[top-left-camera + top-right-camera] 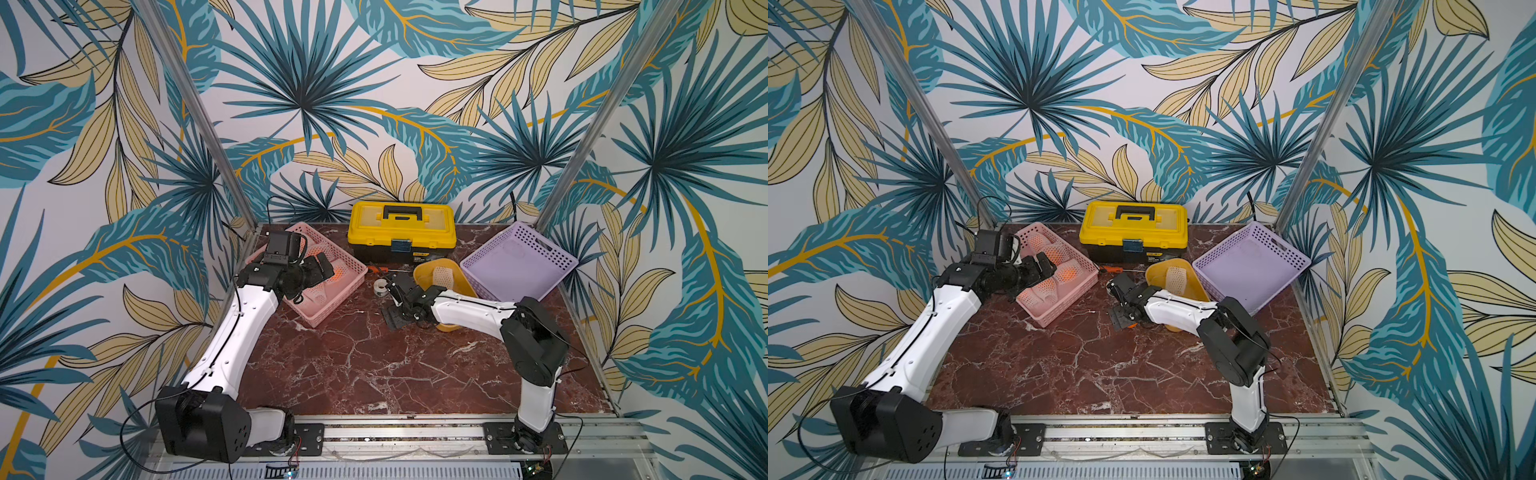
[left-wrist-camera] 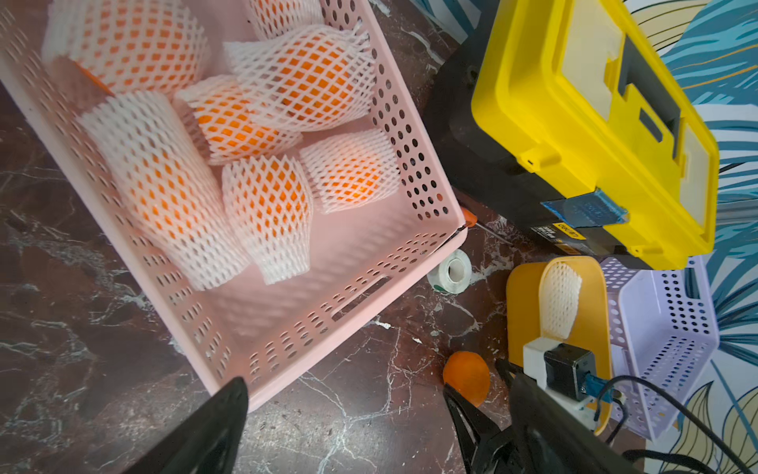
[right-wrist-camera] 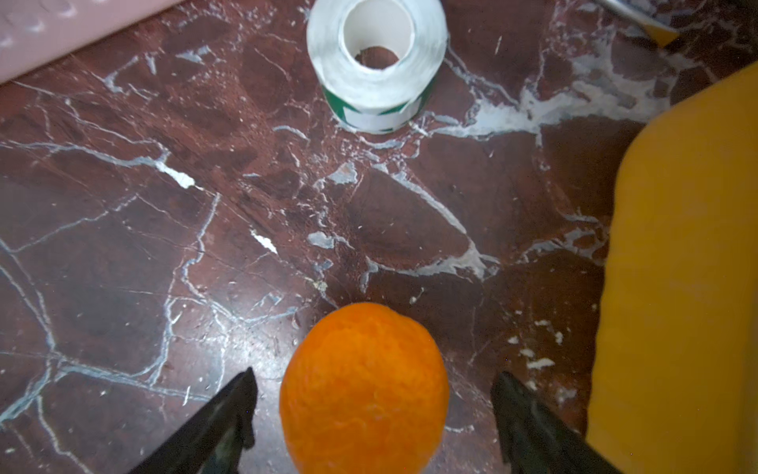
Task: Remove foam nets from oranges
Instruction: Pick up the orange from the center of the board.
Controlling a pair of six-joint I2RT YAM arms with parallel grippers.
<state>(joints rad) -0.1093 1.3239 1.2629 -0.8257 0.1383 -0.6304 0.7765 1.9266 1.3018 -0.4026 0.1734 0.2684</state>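
1 bare orange (image 3: 365, 390) sits just beside the yellow tray (image 2: 521, 295) holding 1 foam net (image 2: 560, 303), between the spread jaws of the right end effector (image 3: 373, 379). Next, the left end effector (image 2: 344, 394), also spread, should grip another netted orange (image 2: 266, 205).

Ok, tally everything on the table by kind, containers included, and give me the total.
Oranges in nets: 7, as far as the left wrist view shows
Bare orange: 1
Empty net: 1
Baskets: 2, the pink basket and the purple basket
Yellow tray: 1
Toolbox: 1
Tape roll: 1
Screwdriver: 1
Total: 15
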